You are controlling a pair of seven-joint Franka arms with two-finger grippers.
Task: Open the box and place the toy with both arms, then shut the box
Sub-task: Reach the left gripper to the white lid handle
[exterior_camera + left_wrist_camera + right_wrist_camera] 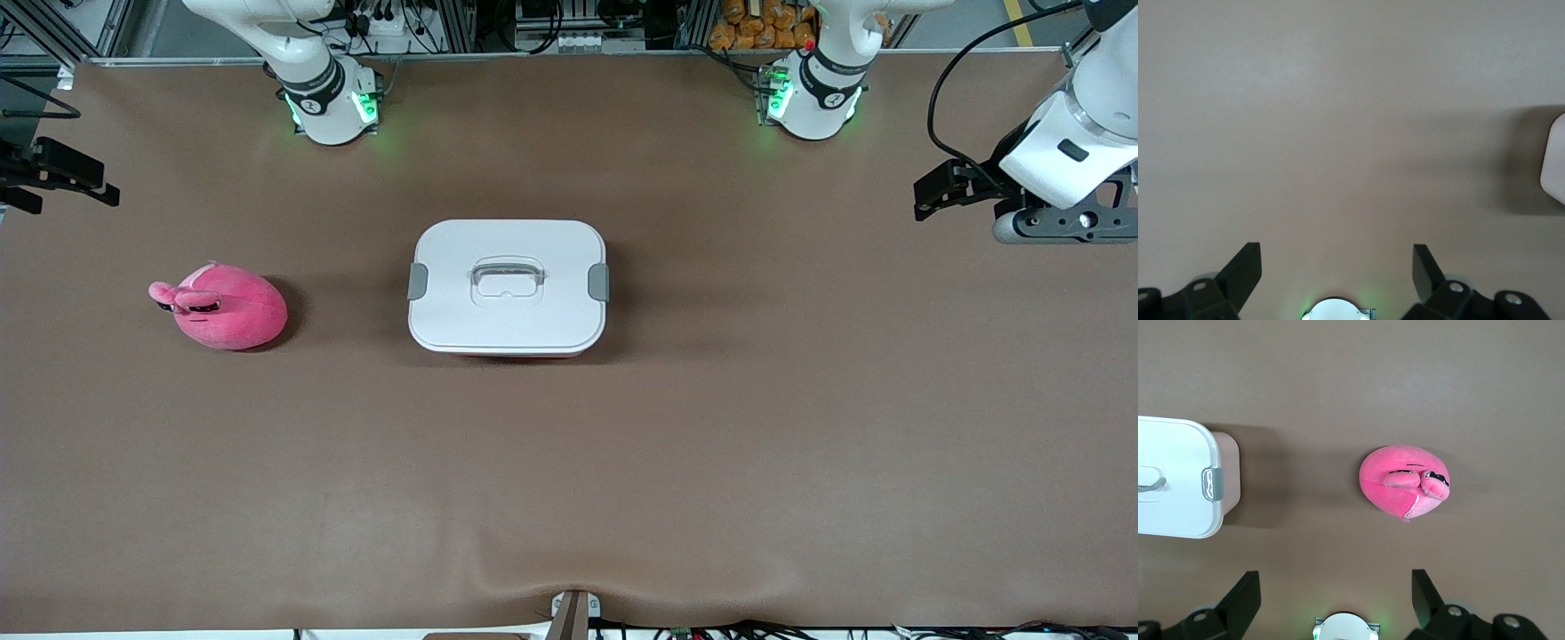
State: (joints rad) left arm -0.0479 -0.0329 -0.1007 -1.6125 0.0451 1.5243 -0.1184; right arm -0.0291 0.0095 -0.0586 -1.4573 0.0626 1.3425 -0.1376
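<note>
The box [508, 286], a pink tub under a white lid [508, 267], sits at the centre of the front view with its lid on and both grey side clips [418, 281] down, one at each short end, flanking a clear recessed handle [507, 275]. The one toy [224, 307], a round pink plush, lies on the brown table [711, 444] at mid-left of the frame, well apart from the box toward the right arm's end. Nothing looks begun: opening is the step in hand, and it likely calls for each arm to reach a clip. The left gripper [956, 188] hangs at the frame's right edge, spread and empty; the right gripper [53, 173] hangs at the left edge, likewise spread and empty. One box, one toy, two clips, two arms.
</note>
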